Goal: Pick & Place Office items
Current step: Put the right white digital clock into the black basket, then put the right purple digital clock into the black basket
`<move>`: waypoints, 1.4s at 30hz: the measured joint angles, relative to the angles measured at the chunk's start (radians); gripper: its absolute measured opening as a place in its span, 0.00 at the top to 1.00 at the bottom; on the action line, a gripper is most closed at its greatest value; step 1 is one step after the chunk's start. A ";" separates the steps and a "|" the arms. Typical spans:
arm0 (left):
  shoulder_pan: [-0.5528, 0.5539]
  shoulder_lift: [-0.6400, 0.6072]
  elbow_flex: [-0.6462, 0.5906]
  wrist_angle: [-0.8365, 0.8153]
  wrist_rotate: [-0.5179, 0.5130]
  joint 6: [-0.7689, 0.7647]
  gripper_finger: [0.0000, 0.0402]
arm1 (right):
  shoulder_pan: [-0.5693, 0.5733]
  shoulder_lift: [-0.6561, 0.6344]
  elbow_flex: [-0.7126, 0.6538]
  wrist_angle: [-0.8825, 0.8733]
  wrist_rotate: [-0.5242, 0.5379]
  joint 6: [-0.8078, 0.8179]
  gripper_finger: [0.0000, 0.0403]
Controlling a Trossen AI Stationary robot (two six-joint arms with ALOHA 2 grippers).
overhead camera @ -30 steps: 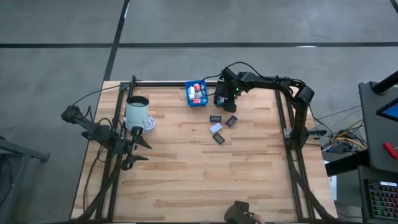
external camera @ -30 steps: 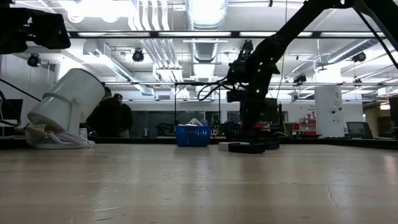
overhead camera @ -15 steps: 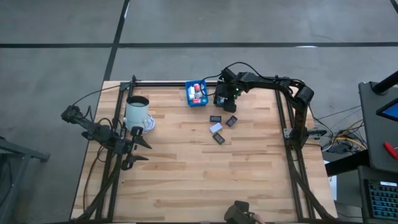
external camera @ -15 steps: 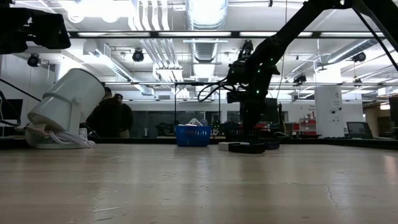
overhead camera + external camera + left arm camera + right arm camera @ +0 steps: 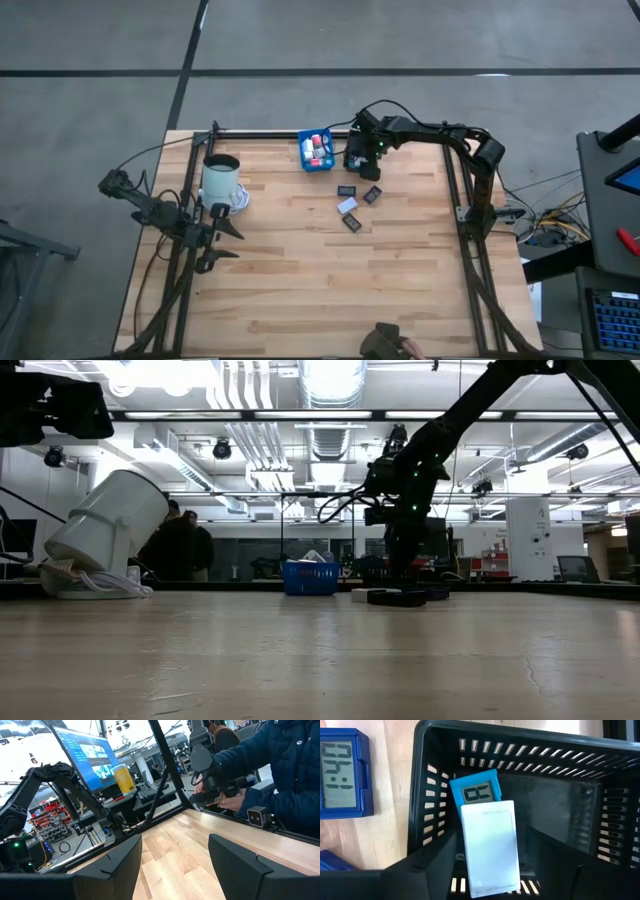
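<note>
In the black bin [image 5: 560, 795] at the table's one o'clock, a small white block [image 5: 489, 847] lies released between the parted fingers of the right gripper [image 5: 492, 870]; light, stiff and slippery, it is best pinched by its long edges.

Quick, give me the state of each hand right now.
Left hand: open, holding nothing, out at the table's left side.
Right hand: over the black bin, fingers spread, a white rectangle lying between them; grip cannot be told.
</note>
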 joint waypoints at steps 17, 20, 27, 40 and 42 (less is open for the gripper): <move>0.000 0.000 0.000 0.000 0.000 0.000 0.42 | 0.000 -0.004 0.000 0.002 0.004 -0.001 0.32; 0.000 0.000 0.000 0.000 0.000 0.000 0.42 | 0.000 -0.013 0.000 -0.001 0.004 -0.001 0.31; 0.000 0.000 0.000 0.000 0.000 0.000 0.42 | 0.000 -0.087 0.004 -0.008 0.004 -0.010 0.33; 0.000 0.000 0.000 0.000 0.000 0.000 0.42 | 0.059 -0.275 0.004 -0.108 -0.075 -0.135 0.33; 0.000 0.000 0.000 0.000 0.000 0.000 0.42 | 0.075 -0.304 0.004 -0.144 -0.097 -0.132 0.32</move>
